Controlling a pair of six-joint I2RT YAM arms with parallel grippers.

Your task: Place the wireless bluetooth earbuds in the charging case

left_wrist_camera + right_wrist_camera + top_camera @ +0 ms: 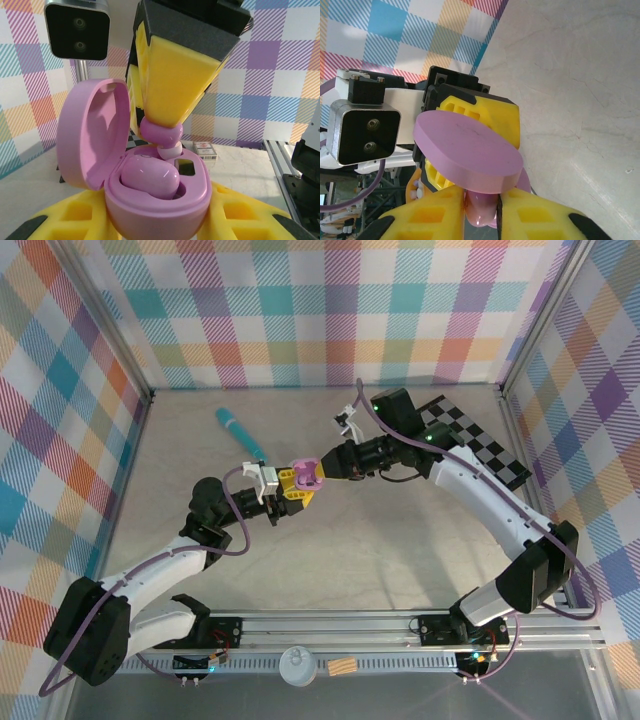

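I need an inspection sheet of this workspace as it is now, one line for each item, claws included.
Surface: beige table, no damage seen.
Job's things: purple charging case, lid open; one purple earbud seated inside; second earbud just above the free slot.
Clutter: teal stick; checkerboard; small box.
Claws: left claw shut on the case; right claw shut on the second earbud.
Cables: left cable and right cable, purple, in loose loops.
Surroundings: plaid walls; metal rail.

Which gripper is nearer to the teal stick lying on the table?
Left. In the top view the left gripper, holding the purple case, sits just below-right of the teal stick; the right gripper is farther right, beyond the case.
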